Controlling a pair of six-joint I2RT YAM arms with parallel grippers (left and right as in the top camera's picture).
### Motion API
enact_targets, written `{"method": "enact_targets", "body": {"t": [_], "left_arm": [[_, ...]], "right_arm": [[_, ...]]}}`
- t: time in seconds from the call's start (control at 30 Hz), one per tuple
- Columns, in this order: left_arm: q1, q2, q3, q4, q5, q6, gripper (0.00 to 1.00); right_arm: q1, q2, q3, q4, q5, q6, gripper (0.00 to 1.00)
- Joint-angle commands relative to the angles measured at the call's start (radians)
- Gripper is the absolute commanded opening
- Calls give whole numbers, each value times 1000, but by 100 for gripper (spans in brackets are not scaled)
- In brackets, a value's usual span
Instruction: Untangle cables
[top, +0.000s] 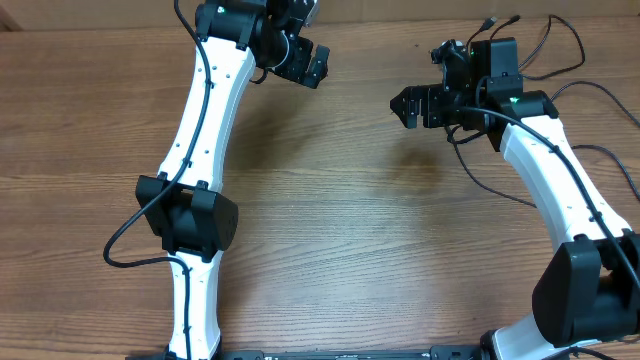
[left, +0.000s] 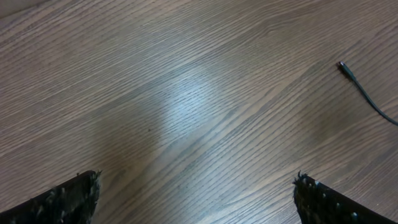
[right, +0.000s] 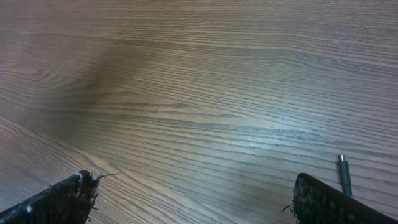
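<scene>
Several thin black cables (top: 577, 42) lie tangled at the table's far right, looping behind and under my right arm, with small plugs pointing away near the back edge. My right gripper (top: 398, 108) hangs open just left of that tangle, with nothing between its fingers. My left gripper (top: 320, 66) is open and empty at the back centre-left, well apart from the cords. The left wrist view shows one cable (left: 367, 96) ending in a plug at the right, far ahead of the open left gripper (left: 196, 190). In the right wrist view a plug tip (right: 344, 175) lies beside the right finger of the open right gripper (right: 196, 193).
The wooden table (top: 340, 230) spreads between the two arms. The left arm's own thicker black wire (top: 125, 235) loops out at the near left. The table's back edge runs close behind both grippers.
</scene>
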Motion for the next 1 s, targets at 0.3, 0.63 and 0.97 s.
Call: {"method": "enact_targets", "body": {"t": [0.3, 0.63, 0.97], "left_arm": [[5, -29, 3, -14, -51, -13, 100], [4, -152, -38, 100, -50, -9, 100], [5, -484, -481, 404, -51, 53, 100]], "right_arm": [[1, -2, 2, 2, 6, -9, 100], [1, -2, 2, 3, 6, -9, 100], [1, -2, 2, 2, 6, -9, 100]]}}
